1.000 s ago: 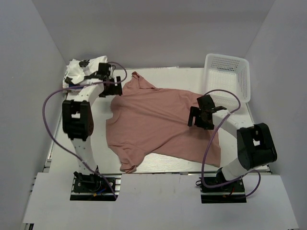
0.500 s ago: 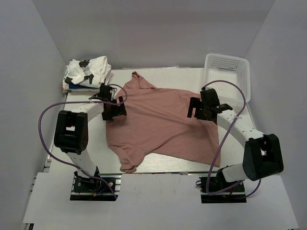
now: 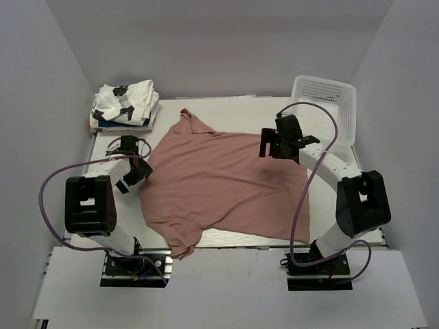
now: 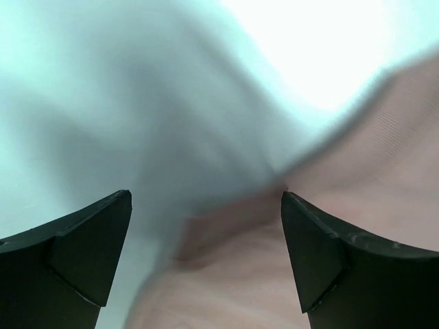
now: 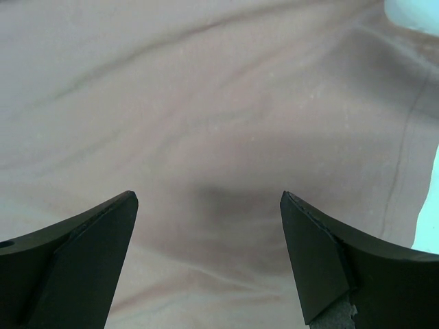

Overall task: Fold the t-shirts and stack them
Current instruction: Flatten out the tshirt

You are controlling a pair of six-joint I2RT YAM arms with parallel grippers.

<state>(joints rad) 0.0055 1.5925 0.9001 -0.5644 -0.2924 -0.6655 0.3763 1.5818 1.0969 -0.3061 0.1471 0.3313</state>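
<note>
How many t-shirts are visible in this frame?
3. A large dusty-pink cloth t-shirt lies spread mid-table; a folded white black-printed t-shirt tops the far-left pile, and a blue t-shirt peeks out beneath. More may hide there.

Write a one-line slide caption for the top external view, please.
With left gripper and right gripper open above a spread pink shirt, folded shirts sit stacked far left, basket far right.

On the table (image 3: 240, 106) the large t-shirt (image 3: 226, 185) lies spread across the middle, collar toward the left. The stack of folded t-shirts (image 3: 125, 104) is in the far-left corner, behind the left gripper (image 3: 130, 175), which is at the spread shirt's left edge. The basket (image 3: 328, 106) is in the far-right corner, with the right gripper (image 3: 273, 145) just before it, over the shirt's far right part.
</note>
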